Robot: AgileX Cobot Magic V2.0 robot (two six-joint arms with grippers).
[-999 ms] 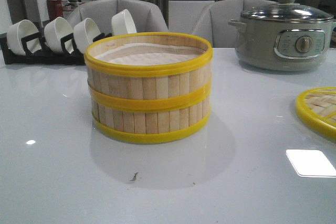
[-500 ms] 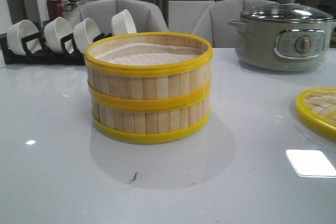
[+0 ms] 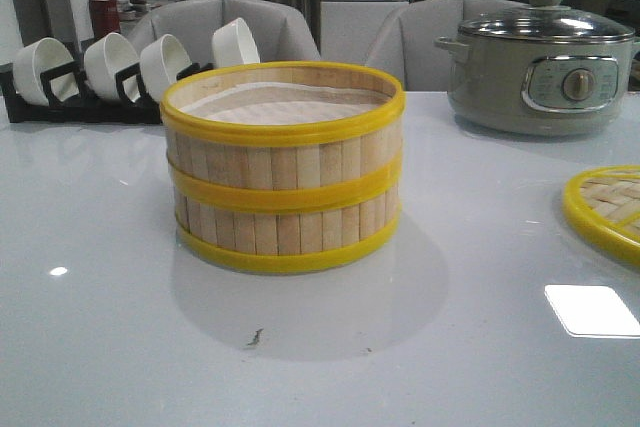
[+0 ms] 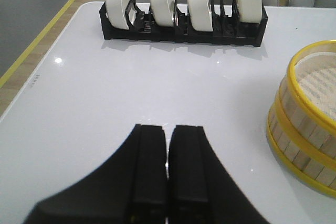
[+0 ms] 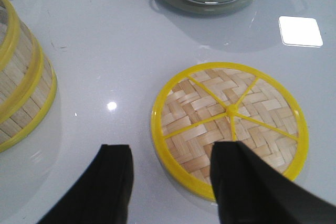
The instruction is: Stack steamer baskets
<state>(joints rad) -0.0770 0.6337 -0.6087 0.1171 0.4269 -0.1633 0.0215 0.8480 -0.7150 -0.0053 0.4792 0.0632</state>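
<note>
Two steamer baskets (image 3: pixel 283 172) stand stacked one on the other in the middle of the white table, a whitish liner showing inside the top one. The stack also shows in the left wrist view (image 4: pixel 307 124) and the right wrist view (image 5: pixel 21 93). Neither gripper shows in the front view. My left gripper (image 4: pixel 168 129) is shut and empty, above bare table beside the stack. My right gripper (image 5: pixel 173 153) is open and empty, above the near rim of the flat woven lid (image 5: pixel 229 124), with one finger over the lid.
A grey electric pot (image 3: pixel 541 62) with a glass lid stands at the back right. A black rack (image 4: pixel 181 27) with several white bowls stands at the back left. The woven lid (image 3: pixel 605 212) lies at the right edge of the front view.
</note>
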